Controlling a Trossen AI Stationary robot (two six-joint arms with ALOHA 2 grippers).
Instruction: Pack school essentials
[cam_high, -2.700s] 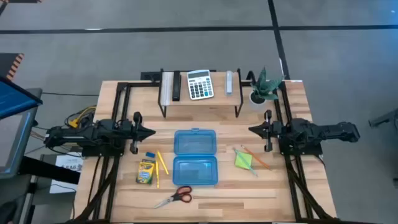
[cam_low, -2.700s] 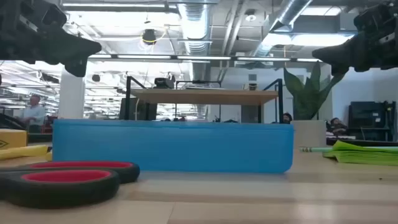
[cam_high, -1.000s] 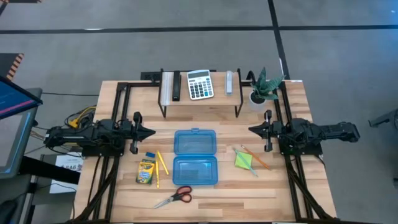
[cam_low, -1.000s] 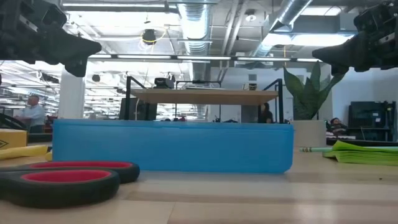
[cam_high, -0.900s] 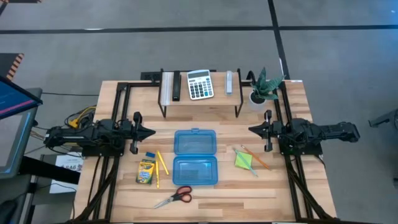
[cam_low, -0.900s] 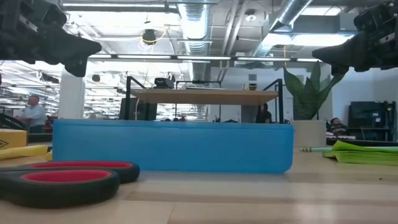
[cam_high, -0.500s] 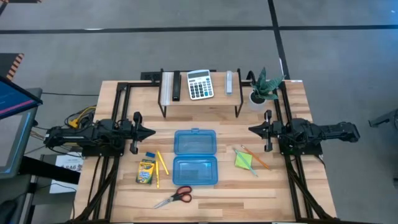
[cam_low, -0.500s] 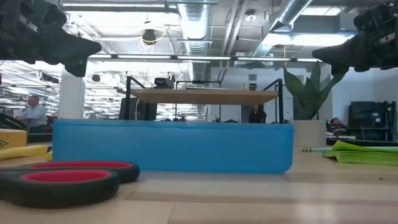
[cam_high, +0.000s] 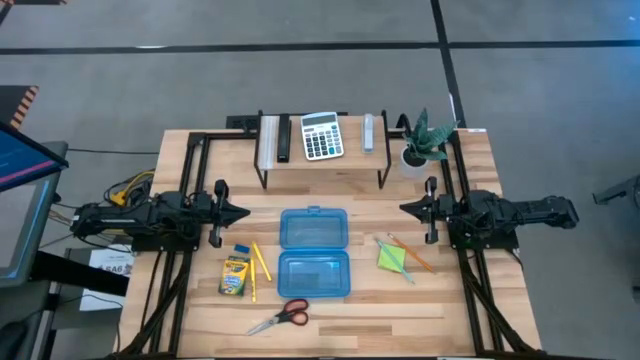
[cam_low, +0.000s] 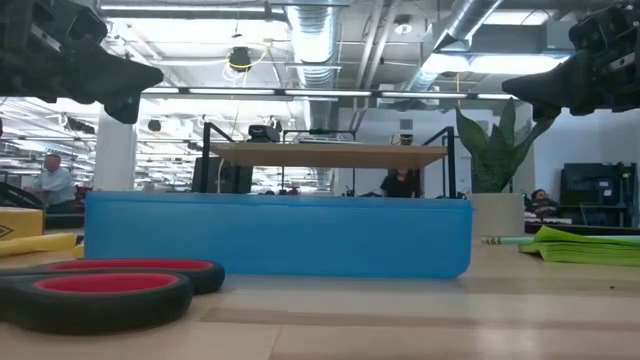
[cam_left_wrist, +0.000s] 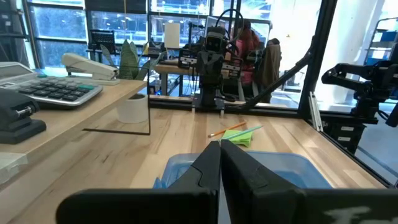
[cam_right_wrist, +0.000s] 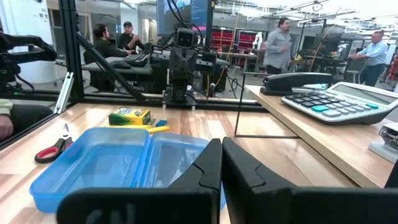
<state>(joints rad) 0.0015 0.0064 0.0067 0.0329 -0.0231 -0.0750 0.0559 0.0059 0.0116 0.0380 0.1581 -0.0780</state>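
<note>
On the table around the open blue pencil case (cam_high: 314, 254) lay light, thin pencils (cam_high: 260, 264) and red-handled scissors (cam_high: 281, 317), probably best pinched mid-shaft; left gripper (cam_high: 243, 211) and right gripper (cam_high: 405, 208) hovered, jaws pressed together.

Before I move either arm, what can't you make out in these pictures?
- Eraser: high view, too small to confirm; hidden in the low and left wrist views.
- Pencils by the crayon box: high view, too thin to count.
- Scissors: low view, blades cut off by the left edge, handles blurred.
- Case inside: low view, its near wall hides it.
- Sticky pad: low view, cut off at the right edge.
- Left gripper and right gripper hide part of the case in both wrist views.
</note>
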